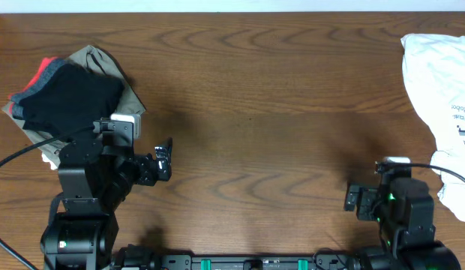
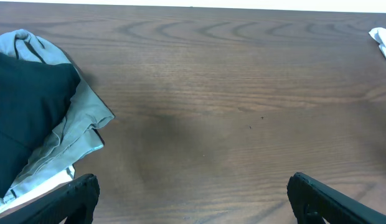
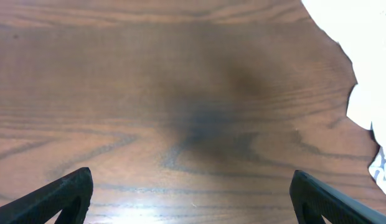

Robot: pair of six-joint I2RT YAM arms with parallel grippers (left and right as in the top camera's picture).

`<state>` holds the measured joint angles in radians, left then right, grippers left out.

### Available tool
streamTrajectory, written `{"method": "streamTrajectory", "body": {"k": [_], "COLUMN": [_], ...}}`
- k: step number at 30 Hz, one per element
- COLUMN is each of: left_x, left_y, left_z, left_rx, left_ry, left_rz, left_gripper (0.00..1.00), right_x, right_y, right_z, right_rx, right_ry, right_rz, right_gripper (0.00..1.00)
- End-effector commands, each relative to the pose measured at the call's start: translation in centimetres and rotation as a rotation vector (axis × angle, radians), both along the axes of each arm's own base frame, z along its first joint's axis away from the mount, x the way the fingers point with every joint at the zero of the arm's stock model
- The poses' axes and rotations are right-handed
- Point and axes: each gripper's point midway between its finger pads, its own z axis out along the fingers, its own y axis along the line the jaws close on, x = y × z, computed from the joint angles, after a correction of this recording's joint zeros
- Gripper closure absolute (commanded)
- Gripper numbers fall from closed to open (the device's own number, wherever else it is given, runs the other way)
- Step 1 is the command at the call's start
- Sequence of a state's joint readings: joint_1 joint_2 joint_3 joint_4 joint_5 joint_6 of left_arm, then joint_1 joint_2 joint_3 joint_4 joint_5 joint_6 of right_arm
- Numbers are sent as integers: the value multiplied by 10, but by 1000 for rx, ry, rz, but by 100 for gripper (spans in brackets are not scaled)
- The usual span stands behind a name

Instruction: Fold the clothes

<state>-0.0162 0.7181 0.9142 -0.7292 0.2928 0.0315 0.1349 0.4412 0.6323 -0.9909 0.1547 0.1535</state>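
A: Question one: where were the black trousers [image 1: 67,97]?

B: Bunched in the upper left of the overhead frame. Red edging and a grey waistband showed along their left side. They lay on top of a khaki garment [image 1: 105,64] on the wooden surface [image 1: 255,90].

A: And the jaws?

B: Both sets were spread wide and held nothing. The left jaws hung over bare wood near the pile's lower right, in the lower left of the overhead frame. The right jaws were at the lower right, near a white printed garment [image 1: 439,82] that lay along the right edge.

A: Did either set touch the trousers?

B: No. In each wrist view there was only wood grain between the fingertips.
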Motion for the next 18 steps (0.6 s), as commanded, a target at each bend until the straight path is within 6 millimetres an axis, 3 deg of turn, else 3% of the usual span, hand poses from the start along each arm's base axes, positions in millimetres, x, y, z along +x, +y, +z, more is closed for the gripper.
{"method": "streamTrajectory", "body": {"k": [1, 12, 18], "left_x": [0, 0, 0], "left_y": [-1, -1, -1], "left_z": [-2, -2, -2], "left_rx": [12, 12, 12], "left_ry": [2, 2, 2], "left_rz": [-14, -14, -14], "left_gripper": [2, 2, 2], "right_x": [-3, -28, -13], "right_y": [-5, -8, -7], "right_z": [6, 31, 25], "right_rx": [9, 18, 8], "right_ry": [-46, -279, -373], "right_rz": [-32, -14, -6], "right_gripper": [1, 1, 1]}}
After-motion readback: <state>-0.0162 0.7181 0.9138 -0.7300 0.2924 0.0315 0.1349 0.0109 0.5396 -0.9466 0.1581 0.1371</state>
